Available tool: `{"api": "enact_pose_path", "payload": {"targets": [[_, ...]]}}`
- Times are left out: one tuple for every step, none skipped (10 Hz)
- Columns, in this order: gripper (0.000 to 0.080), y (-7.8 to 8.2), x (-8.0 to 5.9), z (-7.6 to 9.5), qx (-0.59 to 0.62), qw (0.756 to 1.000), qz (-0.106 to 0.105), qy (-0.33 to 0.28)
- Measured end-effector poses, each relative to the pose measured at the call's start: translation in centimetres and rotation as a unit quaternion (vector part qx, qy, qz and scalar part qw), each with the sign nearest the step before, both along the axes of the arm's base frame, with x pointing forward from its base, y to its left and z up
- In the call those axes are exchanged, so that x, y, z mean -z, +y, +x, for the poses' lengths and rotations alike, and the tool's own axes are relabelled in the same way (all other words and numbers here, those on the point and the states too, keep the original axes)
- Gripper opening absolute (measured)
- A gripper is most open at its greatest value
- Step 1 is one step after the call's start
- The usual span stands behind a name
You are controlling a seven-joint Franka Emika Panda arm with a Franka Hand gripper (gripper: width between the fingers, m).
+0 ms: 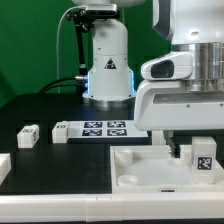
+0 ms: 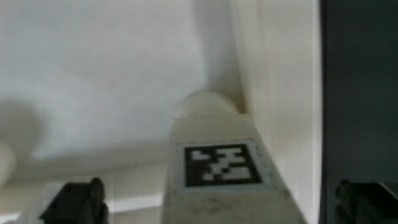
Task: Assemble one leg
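A leg [image 1: 203, 155], a small white block with a black-and-white square marker, stands at the large white tray's [image 1: 140, 175] corner on the exterior view's right. My gripper [image 1: 194, 150] hangs right over it. In the wrist view the same leg [image 2: 221, 160] lies midway between my two dark fingers [image 2: 75, 203], with a clear gap on each side. My gripper [image 2: 221, 206] is open and straddles the leg without touching it. The tray's raised wall [image 2: 285, 80] runs beside the leg. Another leg [image 1: 27, 135] lies on the dark table at the exterior view's left.
The marker board [image 1: 95, 129] lies in front of the robot's base [image 1: 108, 75]. A white part [image 1: 4, 166] shows at the exterior view's left edge. The arm's bulky white wrist [image 1: 185, 90] hides the table behind the tray.
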State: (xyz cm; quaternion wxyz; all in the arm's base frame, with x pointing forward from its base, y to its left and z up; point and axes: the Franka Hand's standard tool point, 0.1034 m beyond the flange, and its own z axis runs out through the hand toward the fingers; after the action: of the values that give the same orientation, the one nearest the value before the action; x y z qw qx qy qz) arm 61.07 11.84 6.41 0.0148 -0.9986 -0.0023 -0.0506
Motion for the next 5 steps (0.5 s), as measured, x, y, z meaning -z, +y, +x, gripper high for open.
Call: {"api": "enact_pose_path", "payload": {"targets": [[0.0649,-0.03,0.00,0.00,-0.005,1.000,-0.001,0.000],[0.0551,-0.03,0.00,0.00,-0.004,1.000,-0.001,0.000],[0.0403,-0.03,0.00,0.00,0.001,1.000,-0.001,0.000],[0.0403,-0.02,0.00,0.00,0.015,1.000,0.001,0.000],[0.0288,-0.03,0.00,0.00,0.014,1.000,0.001,0.000]]}}
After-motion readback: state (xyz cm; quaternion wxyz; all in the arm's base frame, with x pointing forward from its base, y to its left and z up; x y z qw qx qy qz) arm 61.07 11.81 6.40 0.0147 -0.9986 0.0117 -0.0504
